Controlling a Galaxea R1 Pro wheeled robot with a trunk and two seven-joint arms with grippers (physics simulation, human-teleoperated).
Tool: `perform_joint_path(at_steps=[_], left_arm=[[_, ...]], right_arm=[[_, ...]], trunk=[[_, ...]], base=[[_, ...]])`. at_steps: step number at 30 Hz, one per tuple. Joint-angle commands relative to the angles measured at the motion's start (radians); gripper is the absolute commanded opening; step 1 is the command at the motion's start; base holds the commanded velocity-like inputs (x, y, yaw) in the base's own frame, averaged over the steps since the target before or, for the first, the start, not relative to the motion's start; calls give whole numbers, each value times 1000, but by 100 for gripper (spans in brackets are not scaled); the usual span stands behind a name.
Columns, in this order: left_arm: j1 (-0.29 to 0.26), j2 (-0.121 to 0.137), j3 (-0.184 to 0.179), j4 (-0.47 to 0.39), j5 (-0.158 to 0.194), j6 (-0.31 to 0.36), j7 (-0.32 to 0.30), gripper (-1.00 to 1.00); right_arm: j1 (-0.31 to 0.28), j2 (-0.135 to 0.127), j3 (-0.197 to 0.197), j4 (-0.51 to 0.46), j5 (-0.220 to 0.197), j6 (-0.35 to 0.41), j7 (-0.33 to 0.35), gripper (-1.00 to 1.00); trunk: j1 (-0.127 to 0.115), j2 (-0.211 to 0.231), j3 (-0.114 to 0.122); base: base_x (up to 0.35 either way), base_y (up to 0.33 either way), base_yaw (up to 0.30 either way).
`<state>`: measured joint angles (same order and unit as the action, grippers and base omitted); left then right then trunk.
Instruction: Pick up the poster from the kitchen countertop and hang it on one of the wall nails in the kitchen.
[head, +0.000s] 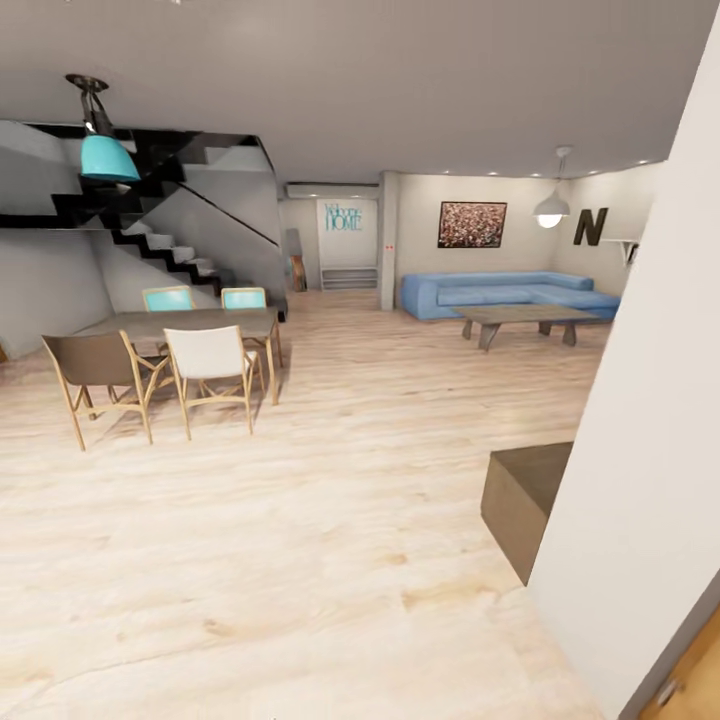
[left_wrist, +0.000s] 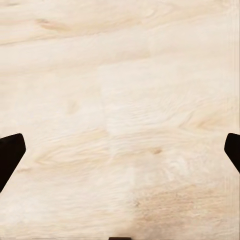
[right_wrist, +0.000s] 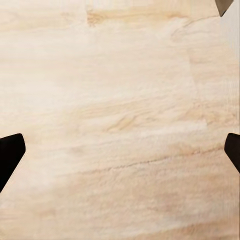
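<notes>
Left gripper (left_wrist: 120, 150) and right gripper (right_wrist: 120, 150) both spread wide, holding nothing; pale wood floor (left_wrist: 120, 75) lies between and beyond each pair of fingers.

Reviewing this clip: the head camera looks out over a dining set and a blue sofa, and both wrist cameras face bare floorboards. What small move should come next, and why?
Probably turn the base to search for the kitchen. Ahead lie the grey dining table with wooden chairs, the blue L-shaped sofa and a white wall close on the right. Both tools, left and right, hang wide open over the pale wood plank floor, holding nothing.
</notes>
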<state>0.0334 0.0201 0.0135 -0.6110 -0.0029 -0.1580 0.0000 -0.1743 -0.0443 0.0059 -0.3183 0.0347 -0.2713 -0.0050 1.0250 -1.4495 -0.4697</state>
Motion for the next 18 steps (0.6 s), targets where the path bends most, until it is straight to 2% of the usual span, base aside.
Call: perform_joint_path(at_steps=[1,6,13,18], left_arm=[[0,0,1,-1,0,-2,0,100],[0,0,2,-1,0,-2,0,100],[0,0,2,-1,0,-2,0,100],[0,0,2,-1,0,-2,0,100]], right_arm=[[-1,0,1,1,4,-3,0,100],[-1,0,1,1,4,-3,1,100],[-1,0,0,1,4,-3,-1,100],[-1,0,0,2,4,-5,-1,100]], trunk=[[0,0,-1],[0,0,-1],[0,0,-1],[0,0,-1]], base=[[28,28,182],[126,156,154],[167,243,277],[59,93,289]])
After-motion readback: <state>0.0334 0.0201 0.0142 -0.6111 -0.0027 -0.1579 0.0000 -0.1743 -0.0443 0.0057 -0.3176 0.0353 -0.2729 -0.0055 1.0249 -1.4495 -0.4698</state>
